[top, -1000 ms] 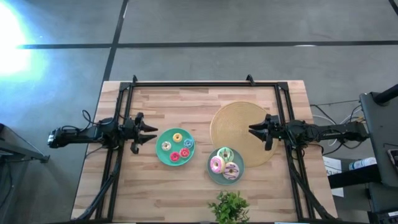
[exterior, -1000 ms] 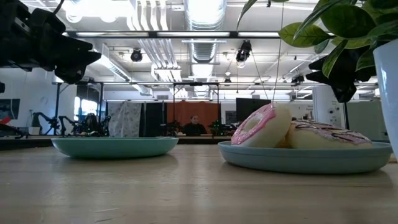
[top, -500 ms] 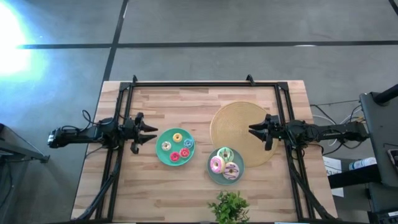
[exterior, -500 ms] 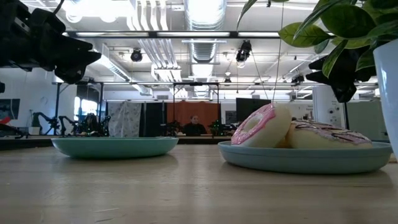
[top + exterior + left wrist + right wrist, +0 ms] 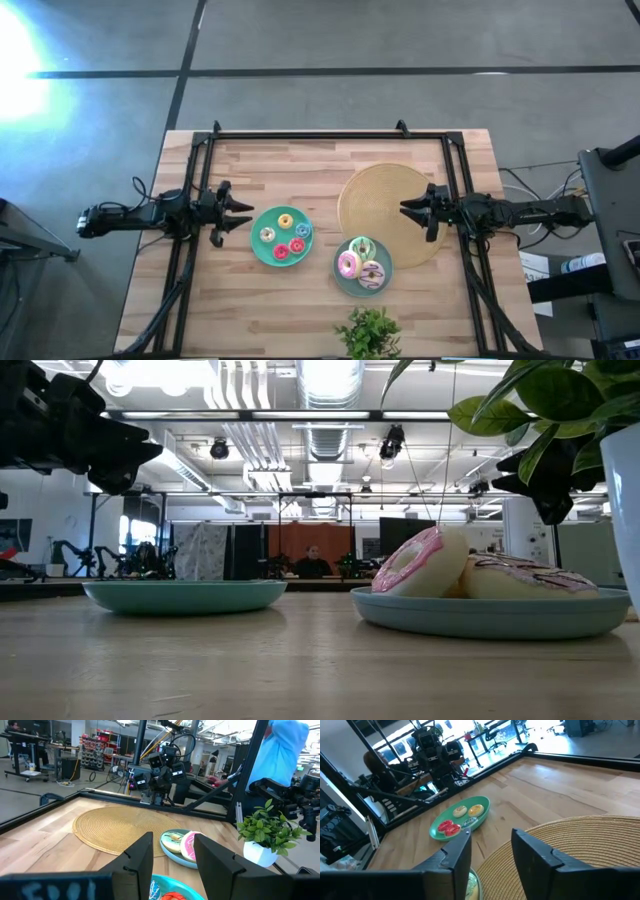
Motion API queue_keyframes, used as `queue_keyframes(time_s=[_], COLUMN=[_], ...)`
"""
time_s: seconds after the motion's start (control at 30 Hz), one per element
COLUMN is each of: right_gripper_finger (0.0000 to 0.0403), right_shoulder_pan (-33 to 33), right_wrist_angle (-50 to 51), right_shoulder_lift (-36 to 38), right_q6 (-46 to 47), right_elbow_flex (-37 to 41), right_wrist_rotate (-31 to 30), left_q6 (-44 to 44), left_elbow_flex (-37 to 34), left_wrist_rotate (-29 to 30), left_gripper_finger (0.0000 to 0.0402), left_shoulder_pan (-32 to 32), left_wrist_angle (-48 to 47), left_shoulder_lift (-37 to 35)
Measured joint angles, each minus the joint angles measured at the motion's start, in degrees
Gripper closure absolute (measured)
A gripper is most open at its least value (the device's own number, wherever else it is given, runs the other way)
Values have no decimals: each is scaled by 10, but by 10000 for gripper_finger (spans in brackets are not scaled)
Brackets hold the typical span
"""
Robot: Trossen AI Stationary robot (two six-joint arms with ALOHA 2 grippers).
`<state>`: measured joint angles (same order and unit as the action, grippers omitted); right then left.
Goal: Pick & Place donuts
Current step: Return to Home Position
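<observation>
donuts [image 5: 348, 264] appear to be all sorted onto plates. the three larger iced ones, pink, green and white-purple, crowd together on the teal plate [image 5: 338, 280], which sits toward the near edge of the table [image 5: 300, 160], just beyond the plant [image 5: 370, 332]. the tiny donuts [image 5: 282, 251], red, yellow and pale among them, lie spread on the green plate [image 5: 254, 240], to the left of the teal one and slightly farther back. the woven mat [image 5: 380, 195] on the far right carries nothing, and the teal plate overlaps its near edge. no ring shows on the bare wood in the high view.

the left gripper [image 5: 245, 215] hovers just left of the green plate, fingers spread with nothing between them. the right gripper [image 5: 408, 210] hangs over the right part of the mat, likewise spread and empty; both wrist views show a clear gap between the dark fingers.

by my reading the placing is finished, and both arms are already drawn back and at rest.
</observation>
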<state>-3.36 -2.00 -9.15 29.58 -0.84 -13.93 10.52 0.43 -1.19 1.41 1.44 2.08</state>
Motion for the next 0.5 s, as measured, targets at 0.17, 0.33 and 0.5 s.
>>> queue_keyframes(time_s=[0.17,0.33,0.5], right_gripper_finger=[268,274,280], right_shoulder_pan=[0,0,0], right_wrist_angle=[0,0,0], right_shoulder_lift=[0,0,0], right_q6=[0,0,0], right_elbow_flex=[0,0,0], right_wrist_rotate=[0,0,0], left_q6=[0,0,0], left_elbow_flex=[0,0,0], left_wrist_rotate=[0,0,0], left_gripper_finger=[284,284,284], left_shoulder_pan=[0,0,0], left_wrist_angle=[0,0,0], left_shoulder_lift=[0,0,0])
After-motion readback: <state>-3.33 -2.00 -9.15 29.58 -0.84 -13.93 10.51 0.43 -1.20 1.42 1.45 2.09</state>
